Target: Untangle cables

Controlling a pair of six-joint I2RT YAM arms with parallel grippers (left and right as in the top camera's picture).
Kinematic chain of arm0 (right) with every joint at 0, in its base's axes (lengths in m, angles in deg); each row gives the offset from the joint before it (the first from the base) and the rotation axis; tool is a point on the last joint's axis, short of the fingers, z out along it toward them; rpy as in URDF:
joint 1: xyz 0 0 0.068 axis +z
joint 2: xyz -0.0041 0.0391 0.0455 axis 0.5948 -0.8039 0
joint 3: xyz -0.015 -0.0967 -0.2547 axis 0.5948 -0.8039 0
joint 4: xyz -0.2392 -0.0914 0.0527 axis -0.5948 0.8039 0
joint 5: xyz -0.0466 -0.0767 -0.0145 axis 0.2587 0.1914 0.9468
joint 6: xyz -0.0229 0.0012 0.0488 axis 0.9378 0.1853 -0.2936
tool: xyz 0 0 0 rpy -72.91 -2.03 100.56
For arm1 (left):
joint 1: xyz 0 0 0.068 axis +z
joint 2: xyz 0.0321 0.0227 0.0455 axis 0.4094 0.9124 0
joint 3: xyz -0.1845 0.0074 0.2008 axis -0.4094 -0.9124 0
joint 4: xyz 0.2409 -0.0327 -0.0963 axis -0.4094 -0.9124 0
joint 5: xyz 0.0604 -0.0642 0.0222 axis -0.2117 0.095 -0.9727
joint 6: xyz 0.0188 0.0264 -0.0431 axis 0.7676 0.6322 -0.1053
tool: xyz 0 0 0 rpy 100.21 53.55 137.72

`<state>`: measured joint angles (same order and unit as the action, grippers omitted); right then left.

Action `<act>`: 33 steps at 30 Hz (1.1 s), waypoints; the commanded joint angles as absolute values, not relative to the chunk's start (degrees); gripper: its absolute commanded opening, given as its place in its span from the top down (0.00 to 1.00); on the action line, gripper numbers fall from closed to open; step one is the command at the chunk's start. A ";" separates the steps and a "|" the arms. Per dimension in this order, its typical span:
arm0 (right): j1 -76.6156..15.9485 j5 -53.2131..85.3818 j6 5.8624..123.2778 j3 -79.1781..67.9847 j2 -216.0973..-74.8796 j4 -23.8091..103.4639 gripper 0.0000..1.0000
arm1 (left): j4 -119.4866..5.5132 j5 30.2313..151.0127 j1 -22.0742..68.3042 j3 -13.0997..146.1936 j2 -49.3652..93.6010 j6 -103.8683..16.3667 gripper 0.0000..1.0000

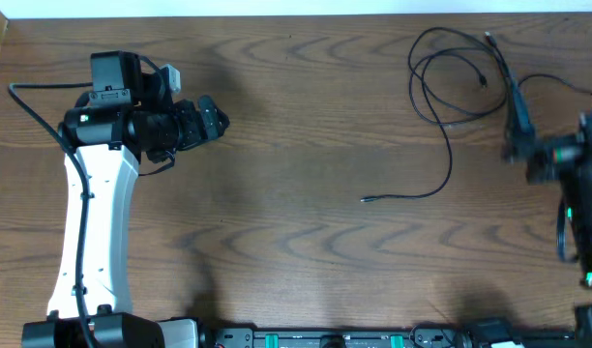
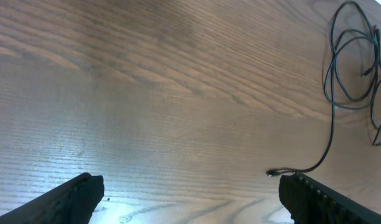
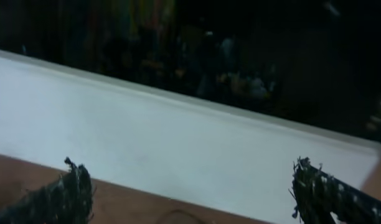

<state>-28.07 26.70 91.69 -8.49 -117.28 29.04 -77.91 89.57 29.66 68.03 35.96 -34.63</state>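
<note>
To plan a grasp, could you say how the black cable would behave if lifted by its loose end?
Probably floppy: the cable lies in loose loops, so it should sag and trail. Likely light and hard to pinch, being far thinner than the left fingers. Its loops overlap, so they may drag along together.

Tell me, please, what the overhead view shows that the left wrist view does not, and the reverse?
Only the overhead view shows the white left arm whole, the right arm at the table's right edge, and the full loops of the black cable. Only the left wrist view shows the left gripper from behind its own fingers, wide open with nothing between them, and the cable's plug end up close, near the right-hand finger. Both show the black cable lying on the wooden table, apart from the left gripper.
</note>
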 commanded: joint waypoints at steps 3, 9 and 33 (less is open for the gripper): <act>-31.13 26.56 92.48 -17.93 -108.12 24.63 0.01 | -78.00 88.85 29.88 68.27 35.70 -34.12 0.04; -31.22 33.69 93.36 -20.23 -105.98 25.28 0.01 | -78.00 88.87 29.88 68.27 35.70 -34.12 0.03; -31.18 28.49 89.22 -20.23 -106.00 49.67 0.01 | -78.00 88.85 29.88 68.27 35.70 -34.12 0.04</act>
<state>-30.83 29.73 90.54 -20.21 -106.16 47.93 -77.89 89.42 29.66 68.03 35.96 -34.63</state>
